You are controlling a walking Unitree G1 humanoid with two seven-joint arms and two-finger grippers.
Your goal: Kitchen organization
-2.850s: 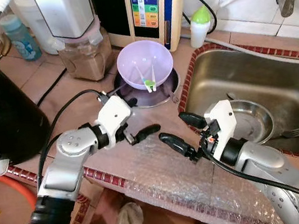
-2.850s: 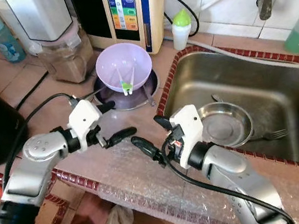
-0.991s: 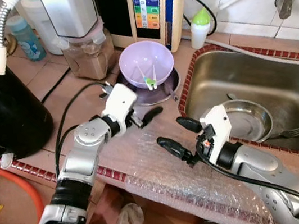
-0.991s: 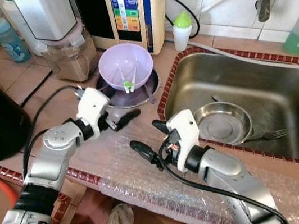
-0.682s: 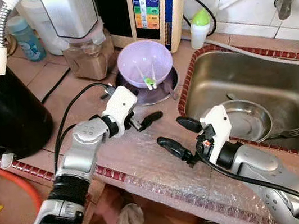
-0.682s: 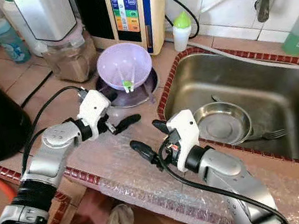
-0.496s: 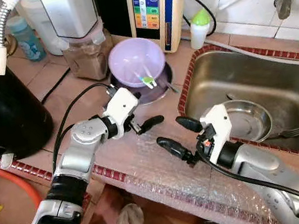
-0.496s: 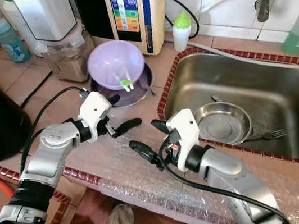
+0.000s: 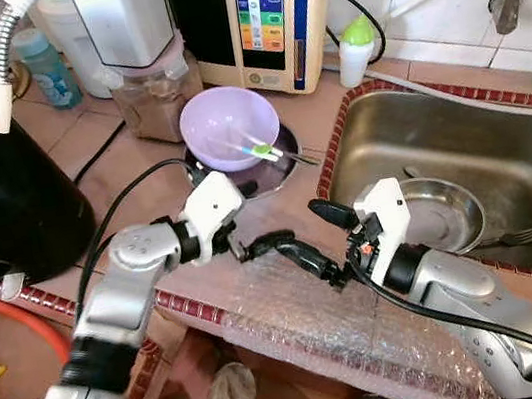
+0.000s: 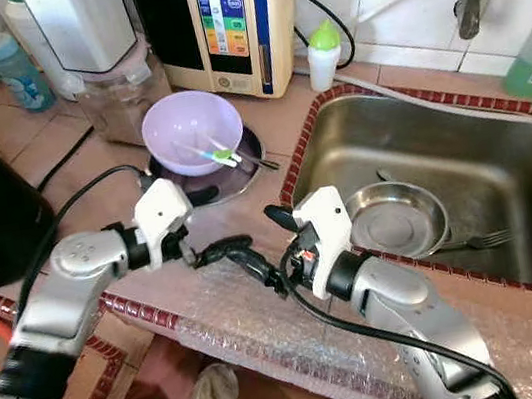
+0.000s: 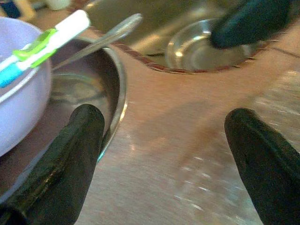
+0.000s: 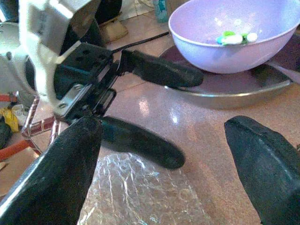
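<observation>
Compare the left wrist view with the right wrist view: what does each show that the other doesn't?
Left wrist alone: the sink, the steel dish in it, and a spoon handle over the plate.

Right wrist alone: the left gripper, open, low over the counter, with bubble wrap nearby.

Both: the purple bowl with its white-and-green utensils, sitting on the steel plate.

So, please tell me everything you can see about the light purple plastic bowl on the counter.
The light purple plastic bowl is round, smooth and glossy. It sits tilted in a shallow round steel plate on the brown counter, left of the sink, before a white appliance. Inside lie thin white sticks with a green and blue clip, their ends reaching over its rim. The open left gripper is close to the plate, not touching the bowl.
</observation>
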